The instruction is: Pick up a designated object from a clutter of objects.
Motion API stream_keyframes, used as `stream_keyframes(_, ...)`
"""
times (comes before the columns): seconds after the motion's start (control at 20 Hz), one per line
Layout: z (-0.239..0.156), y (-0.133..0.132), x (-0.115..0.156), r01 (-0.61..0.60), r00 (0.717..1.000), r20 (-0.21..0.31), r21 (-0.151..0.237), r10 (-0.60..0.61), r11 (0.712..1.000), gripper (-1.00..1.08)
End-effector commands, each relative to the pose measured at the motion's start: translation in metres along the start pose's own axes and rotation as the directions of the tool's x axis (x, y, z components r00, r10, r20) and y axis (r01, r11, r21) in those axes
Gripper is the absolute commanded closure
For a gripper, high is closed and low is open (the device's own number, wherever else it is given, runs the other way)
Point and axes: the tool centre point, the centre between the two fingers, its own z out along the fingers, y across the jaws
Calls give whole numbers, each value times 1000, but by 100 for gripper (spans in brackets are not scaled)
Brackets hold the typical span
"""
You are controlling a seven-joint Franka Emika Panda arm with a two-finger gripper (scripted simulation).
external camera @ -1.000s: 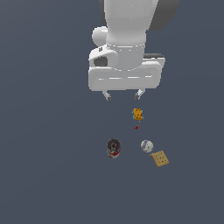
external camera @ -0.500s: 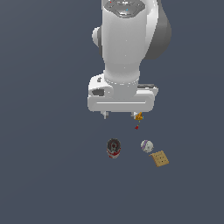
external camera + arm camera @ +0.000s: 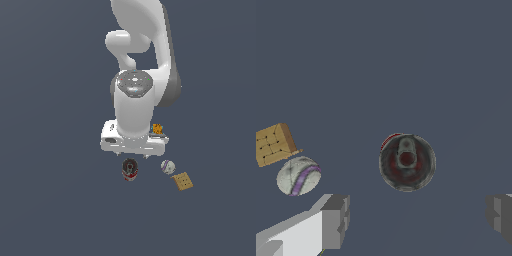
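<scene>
A: Exterior view?
B: Gripper (image 3: pixel 134 158) still well above the can (image 3: pixel 130 169), not touching. White ball (image 3: pixel 168 166) near, toward the exterior view's right; tan square (image 3: pixel 182 181) just beside the ball; orange item (image 3: pixel 157 129) by the arm.
A: Wrist view?
B: 2 fingers (image 3: pixel 335 221) spread wide, holding nothing. Can (image 3: pixel 407 162) upright, dark top facing the camera, apart from ball (image 3: pixel 298 175) and square (image 3: pixel 274 144)

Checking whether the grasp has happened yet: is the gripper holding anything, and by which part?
Nothing is held. The gripper is open above the can, its fingers touching nothing.
</scene>
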Motion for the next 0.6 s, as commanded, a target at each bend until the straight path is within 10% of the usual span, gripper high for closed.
stream_keyframes(0.0,19,2,3,-16,1000,6,-4,16,1000,-92)
stream_keyframes(0.55,56,7,7,-45,999,20,-11,45,999,-92)
